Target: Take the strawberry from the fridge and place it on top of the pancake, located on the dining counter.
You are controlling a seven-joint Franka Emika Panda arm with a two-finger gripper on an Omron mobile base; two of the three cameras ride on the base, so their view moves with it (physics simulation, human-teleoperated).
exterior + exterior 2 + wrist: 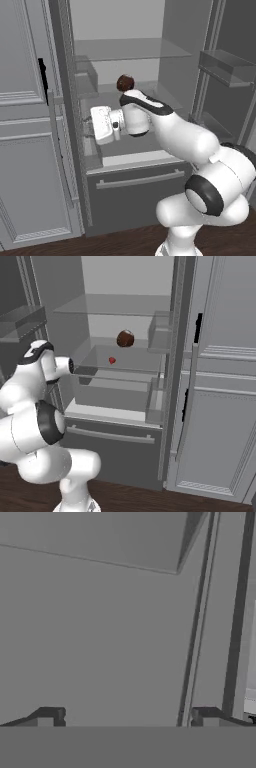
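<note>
The tall dark grey fridge (pixel 172 381) stands with both doors swung wide, its glass shelves bare but for two things. The tiny bright red strawberry (pixel 112 360) lies on the middle glass shelf (pixel 135 363), toward its left half in the right base view, and the larger dark reddish-brown round lump (pixel 125 338) sits on that same shelf behind it and to its right (the two are apart, not touching). The white arm reaches into the compartment with its two-finger gripper (pixel 127 714) turned toward a grey inner wall; the dark fingertips (pixel 50 714) stand wide apart with nothing between them. The strawberry is well apart from the gripper, which is released.
</note>
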